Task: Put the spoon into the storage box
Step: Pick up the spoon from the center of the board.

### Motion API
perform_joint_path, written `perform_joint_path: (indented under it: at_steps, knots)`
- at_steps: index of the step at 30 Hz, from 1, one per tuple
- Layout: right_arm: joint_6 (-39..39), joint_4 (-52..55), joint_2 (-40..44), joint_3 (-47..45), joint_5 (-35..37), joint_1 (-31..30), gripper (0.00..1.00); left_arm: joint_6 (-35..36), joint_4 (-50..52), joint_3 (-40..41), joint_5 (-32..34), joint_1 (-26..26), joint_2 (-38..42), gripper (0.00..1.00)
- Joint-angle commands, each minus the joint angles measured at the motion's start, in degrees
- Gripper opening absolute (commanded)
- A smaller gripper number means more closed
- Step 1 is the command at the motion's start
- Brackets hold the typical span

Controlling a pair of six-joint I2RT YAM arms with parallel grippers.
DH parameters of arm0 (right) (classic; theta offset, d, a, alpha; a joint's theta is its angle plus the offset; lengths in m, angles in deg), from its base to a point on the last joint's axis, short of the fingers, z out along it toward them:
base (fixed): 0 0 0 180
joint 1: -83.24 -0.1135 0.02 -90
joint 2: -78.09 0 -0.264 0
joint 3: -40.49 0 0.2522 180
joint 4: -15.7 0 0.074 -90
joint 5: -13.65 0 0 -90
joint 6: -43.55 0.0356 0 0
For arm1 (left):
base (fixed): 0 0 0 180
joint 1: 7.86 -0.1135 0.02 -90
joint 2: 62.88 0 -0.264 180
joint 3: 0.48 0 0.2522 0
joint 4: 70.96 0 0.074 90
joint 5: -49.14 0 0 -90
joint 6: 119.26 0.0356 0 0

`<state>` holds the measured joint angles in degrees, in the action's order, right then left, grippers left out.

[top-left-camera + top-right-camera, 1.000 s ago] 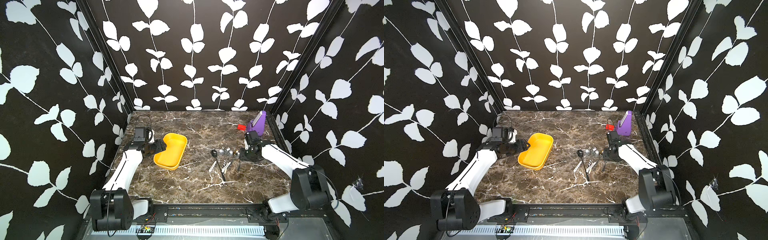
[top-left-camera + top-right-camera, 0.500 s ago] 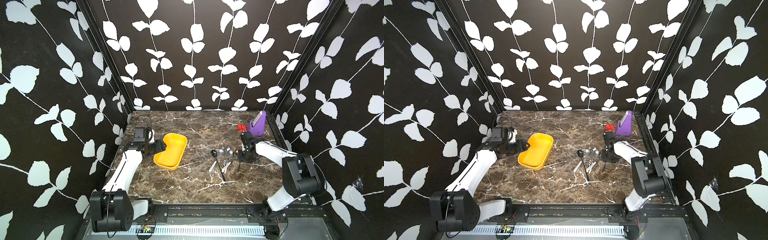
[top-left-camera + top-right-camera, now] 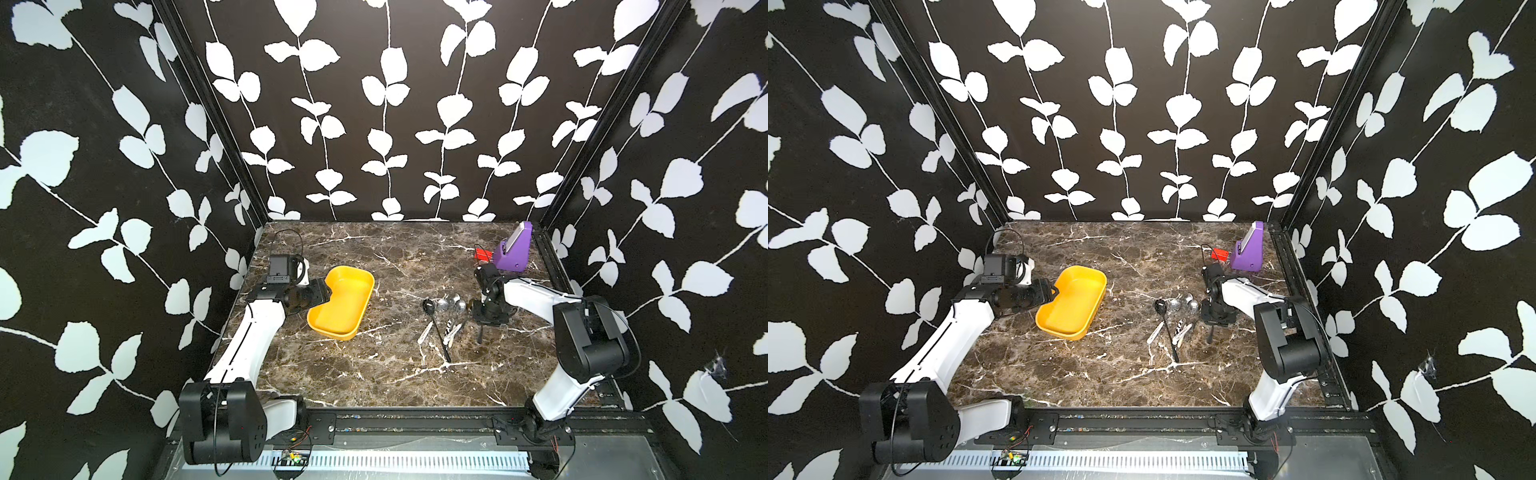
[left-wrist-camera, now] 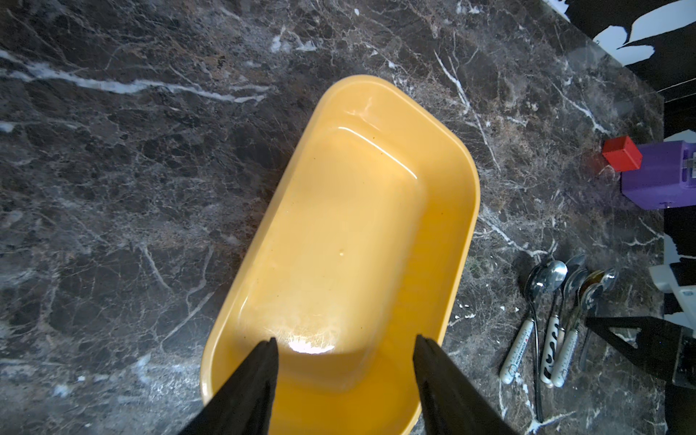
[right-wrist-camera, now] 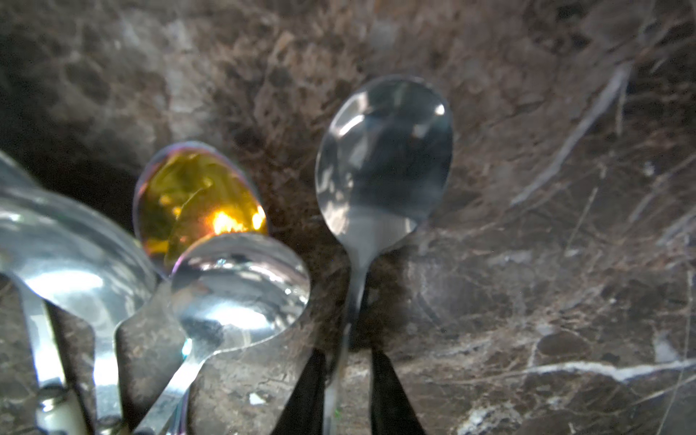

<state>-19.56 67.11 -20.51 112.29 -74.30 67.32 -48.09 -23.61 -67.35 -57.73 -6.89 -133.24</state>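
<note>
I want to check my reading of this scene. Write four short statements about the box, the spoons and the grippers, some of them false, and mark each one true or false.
1. The storage box is empty. True.
2. The left gripper holds a spoon. False: it is open over one end of the box and holds nothing.
3. The handle of one spoon lies between the jaws of the right gripper. True.
4. The purple stand touches the storage box. False: it stands well apart, near the far right corner of the table.
</note>
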Motion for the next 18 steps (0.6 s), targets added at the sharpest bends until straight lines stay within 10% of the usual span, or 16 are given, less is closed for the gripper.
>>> perform_joint_path:
  at_steps: [1,18]
  knots:
    - [0.70,0.13,-1.99,0.93,0.89,-0.27,0.19,0.37,1.74,0.20,0.16,0.05,0.44,0.63]
    - [-1.14,-2.48,5.20,0.52,-0.83,2.19,0.00,-0.68,2.22,-0.99,-4.59,0.07,1.87,0.61]
